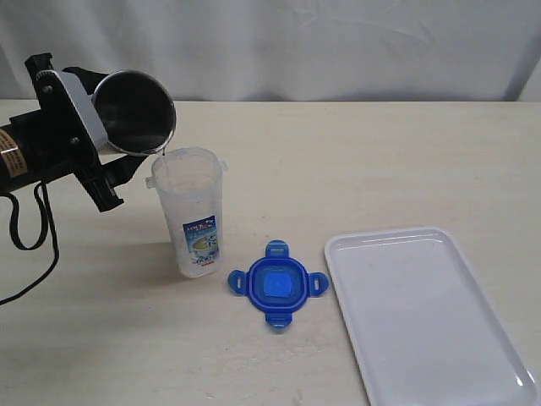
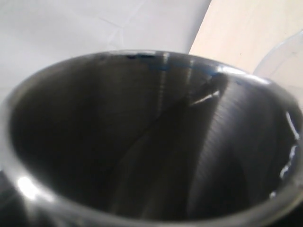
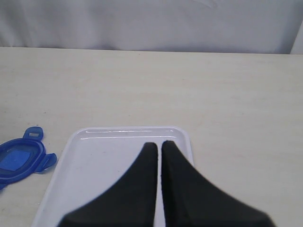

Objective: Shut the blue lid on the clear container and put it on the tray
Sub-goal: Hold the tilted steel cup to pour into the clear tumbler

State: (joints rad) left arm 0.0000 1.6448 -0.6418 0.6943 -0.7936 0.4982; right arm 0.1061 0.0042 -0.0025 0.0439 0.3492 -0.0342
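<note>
White tray (image 1: 431, 313) beside blue lid (image 1: 277, 284), clear container (image 1: 190, 211) under steel cup (image 1: 133, 112).

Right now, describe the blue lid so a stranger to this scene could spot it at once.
Find the big white tray on the right of the exterior view. Just off its left edge, flat on the table, lies the blue lid, the clear container standing on its other side. It alone is all blue: a rounded square with four small flaps.
</note>
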